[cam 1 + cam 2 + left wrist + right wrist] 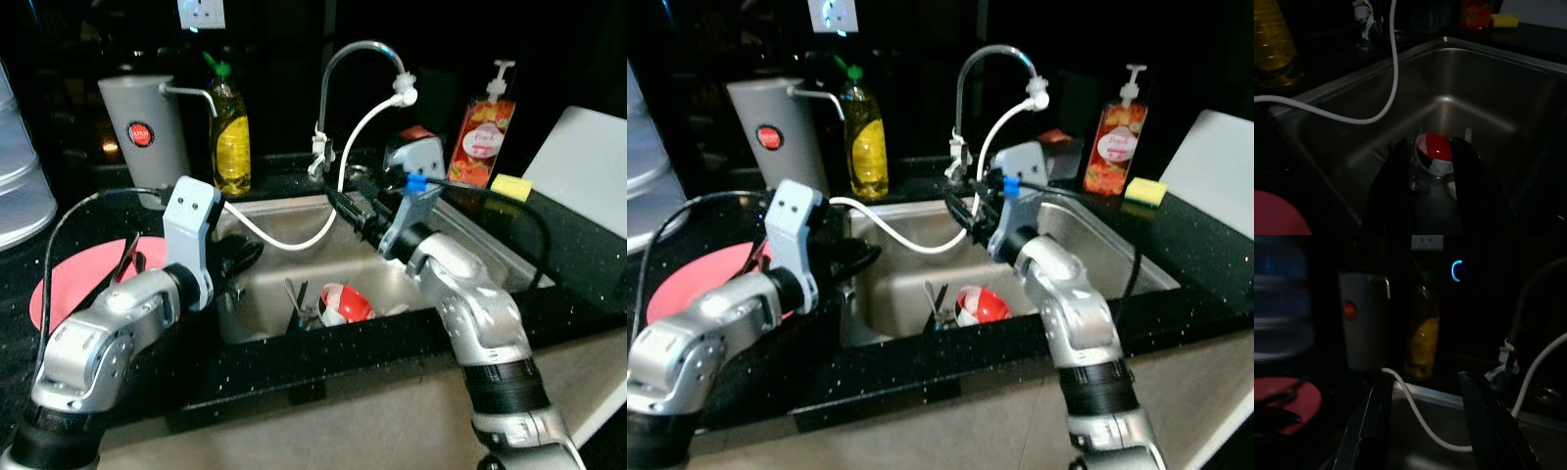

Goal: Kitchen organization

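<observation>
Over the steel sink (470, 235), both tools spread and empty.
Left tool (1432, 166) hangs to the left of the red-and-white cup (1434, 152) lying on the sink floor beside utensils (299, 304); right tool (1425, 396) faces the white hose (294, 242).

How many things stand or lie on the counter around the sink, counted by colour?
Yellow: 2, bottle and sponge
Red or pink: 2, soap pump and plate
Grey: 1, jug
White: 1, board
Clear: 2, box and big container
Total: 8
</observation>
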Robot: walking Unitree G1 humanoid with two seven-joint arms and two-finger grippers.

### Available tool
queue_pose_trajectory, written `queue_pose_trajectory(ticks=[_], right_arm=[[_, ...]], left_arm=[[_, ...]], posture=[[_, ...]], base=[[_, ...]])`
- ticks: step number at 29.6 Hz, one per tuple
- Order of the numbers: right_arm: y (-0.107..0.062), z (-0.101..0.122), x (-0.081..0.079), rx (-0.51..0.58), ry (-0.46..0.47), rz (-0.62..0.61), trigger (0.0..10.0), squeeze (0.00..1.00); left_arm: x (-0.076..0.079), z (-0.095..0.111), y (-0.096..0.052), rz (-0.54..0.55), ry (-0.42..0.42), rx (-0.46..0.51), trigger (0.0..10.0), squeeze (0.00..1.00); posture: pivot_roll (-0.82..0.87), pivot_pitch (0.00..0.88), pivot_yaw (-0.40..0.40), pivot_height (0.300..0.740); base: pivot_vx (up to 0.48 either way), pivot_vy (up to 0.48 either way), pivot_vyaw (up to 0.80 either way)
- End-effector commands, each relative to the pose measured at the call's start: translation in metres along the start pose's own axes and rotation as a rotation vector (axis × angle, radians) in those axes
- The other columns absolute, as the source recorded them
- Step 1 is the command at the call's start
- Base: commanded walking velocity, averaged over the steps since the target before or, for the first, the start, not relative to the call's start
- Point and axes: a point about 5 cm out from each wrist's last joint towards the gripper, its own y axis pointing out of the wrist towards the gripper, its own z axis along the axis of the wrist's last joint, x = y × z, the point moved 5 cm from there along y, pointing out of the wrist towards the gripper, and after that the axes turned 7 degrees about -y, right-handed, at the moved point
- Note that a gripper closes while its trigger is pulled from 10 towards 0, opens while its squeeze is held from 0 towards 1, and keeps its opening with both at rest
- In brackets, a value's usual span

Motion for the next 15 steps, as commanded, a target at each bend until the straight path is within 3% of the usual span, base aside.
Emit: queue_pose_trajectory(ticks=[1, 6, 12, 15], right_arm=[[-0.004, 0.000, -0.001, -0.006, 0.019, -0.016, 10.0, 0.00], [-0.027, -0.010, -0.009, -0.069, 0.010, -0.066, 10.0, 0.00], [-0.048, -0.016, 0.008, -0.139, -0.040, -0.164, 10.0, 0.00], [-0.051, -0.017, 0.012, -0.149, -0.043, -0.191, 10.0, 0.00]], left_arm=[[0.001, -0.004, -0.001, 0.006, 0.001, -0.014, 10.0, 0.00], [0.001, 0.007, -0.007, 0.030, 0.014, 0.041, 10.0, 0.00], [0.003, 0.021, -0.013, 0.036, 0.015, 0.124, 10.0, 0.00], [0.000, 0.021, -0.013, 0.052, 0.018, 0.132, 10.0, 0.00]], posture=[[-0.05, 0.055, -0.019, 0.740], [-0.06, 0.063, -0.012, 0.740], [-0.07, 0.073, -0.010, 0.740], [-0.07, 0.073, -0.009, 0.740]], base=[[0.000, 0.000, 0.00], [0.000, 0.000, 0.00], [0.000, 0.000, 0.00], [0.000, 0.000, 0.00]])
